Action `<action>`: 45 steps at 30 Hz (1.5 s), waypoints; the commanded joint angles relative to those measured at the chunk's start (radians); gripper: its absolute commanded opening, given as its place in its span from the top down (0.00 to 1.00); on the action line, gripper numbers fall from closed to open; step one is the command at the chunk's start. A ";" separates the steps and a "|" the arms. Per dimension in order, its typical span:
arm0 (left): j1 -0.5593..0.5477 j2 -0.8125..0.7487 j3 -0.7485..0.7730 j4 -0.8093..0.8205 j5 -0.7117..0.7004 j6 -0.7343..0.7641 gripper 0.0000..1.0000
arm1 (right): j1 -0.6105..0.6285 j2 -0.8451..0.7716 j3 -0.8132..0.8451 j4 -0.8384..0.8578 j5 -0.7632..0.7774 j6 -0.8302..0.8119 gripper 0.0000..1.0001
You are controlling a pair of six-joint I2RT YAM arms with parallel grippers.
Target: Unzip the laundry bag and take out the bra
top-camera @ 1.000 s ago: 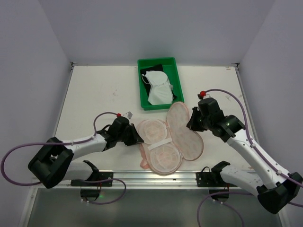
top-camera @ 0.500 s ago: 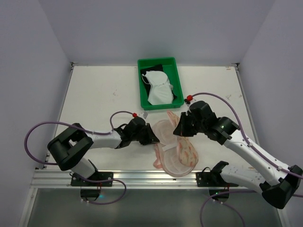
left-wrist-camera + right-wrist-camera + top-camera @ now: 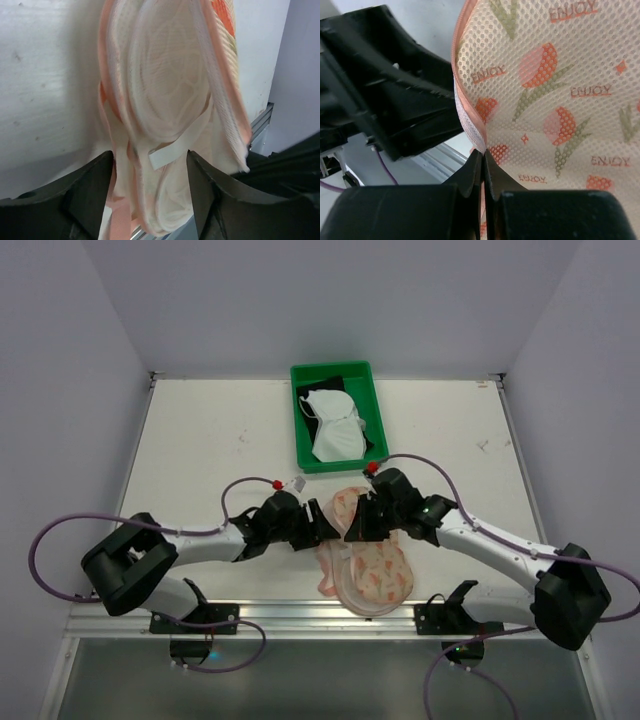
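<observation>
While the right gripper (image 3: 483, 164) pinches the bag's (image 3: 370, 570) pink zipper edge, the left gripper (image 3: 150, 159) is released, fingers spread either side of the bag, which lies just nearer than the tray (image 3: 297, 420).

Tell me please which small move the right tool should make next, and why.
Probably open the right tool and let go: it pinches the pink edge of the bag, the printed flap is folded over, and the left tool stands open.
</observation>
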 commanded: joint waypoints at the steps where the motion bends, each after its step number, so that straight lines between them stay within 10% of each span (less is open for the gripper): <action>1: 0.001 -0.071 -0.045 -0.009 -0.024 0.005 0.34 | 0.010 0.046 -0.039 0.150 -0.016 0.040 1.00; 11: 0.038 -0.413 -0.211 -0.240 -0.147 0.016 0.26 | 0.013 0.202 -0.132 0.408 -0.105 0.092 0.91; 20: 0.202 -0.595 -0.191 -0.443 -0.161 0.131 0.24 | 0.013 0.357 -0.142 0.548 -0.208 0.119 0.52; 31: 0.233 -0.543 0.002 -0.558 -0.207 0.282 0.19 | 0.013 0.109 0.127 0.123 0.051 -0.086 0.08; 45: 0.274 -0.546 0.198 -0.743 -0.276 0.428 0.17 | 0.011 -0.073 0.014 -0.034 0.187 -0.068 0.07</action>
